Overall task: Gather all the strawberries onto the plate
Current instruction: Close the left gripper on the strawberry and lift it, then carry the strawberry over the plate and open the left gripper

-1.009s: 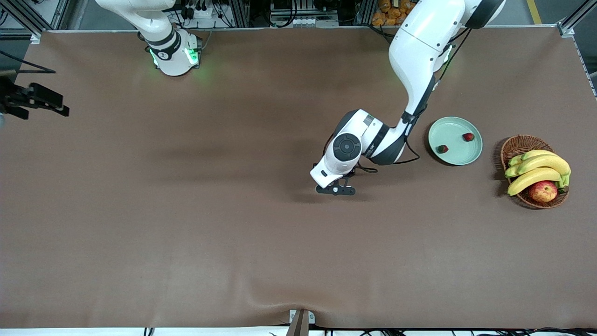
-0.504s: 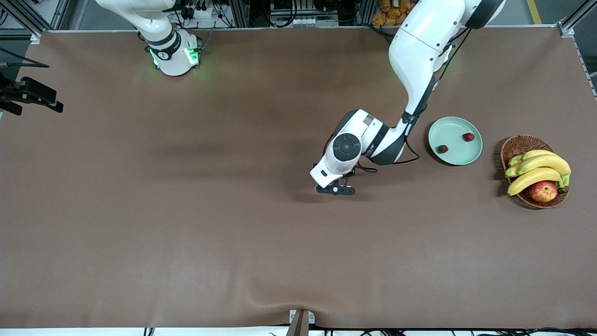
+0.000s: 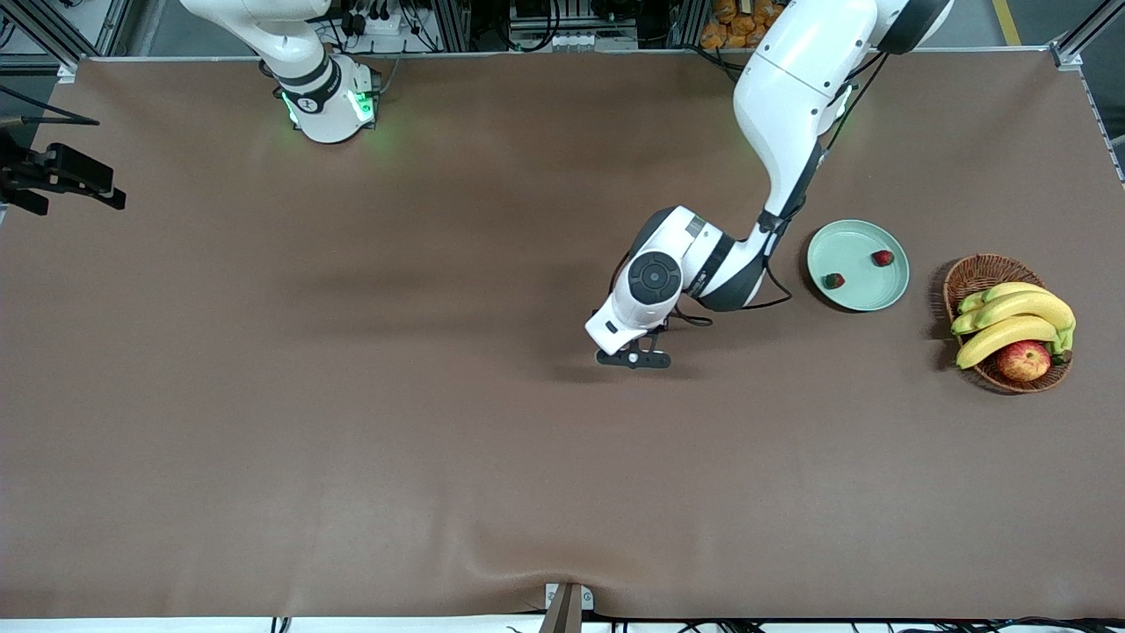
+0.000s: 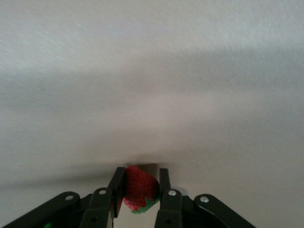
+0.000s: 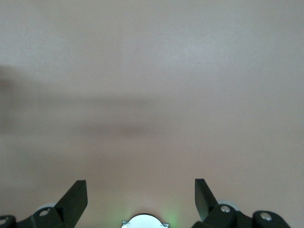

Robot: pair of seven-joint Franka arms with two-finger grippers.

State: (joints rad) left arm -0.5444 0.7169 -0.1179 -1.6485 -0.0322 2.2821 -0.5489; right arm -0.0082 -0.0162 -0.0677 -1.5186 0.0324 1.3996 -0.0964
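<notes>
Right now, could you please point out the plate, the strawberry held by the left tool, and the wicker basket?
plate point(image 3: 866, 283): front view, bare mint floor.
strawberry point(image 4: 138, 192): left wrist view, red flesh showing between the left tool's fingers.
wicker basket point(image 3: 977, 270): front view, brown woven rim.

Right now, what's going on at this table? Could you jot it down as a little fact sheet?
plate: holds two strawberries, one and another
third strawberry: between the left end effector's fingers, low at the tablecloth
left end effector: shut on that berry, mid-table, toward the right arm's end from the plate
right end effector: open, waiting at the table's edge
basket: bananas and an apple, beside the plate
</notes>
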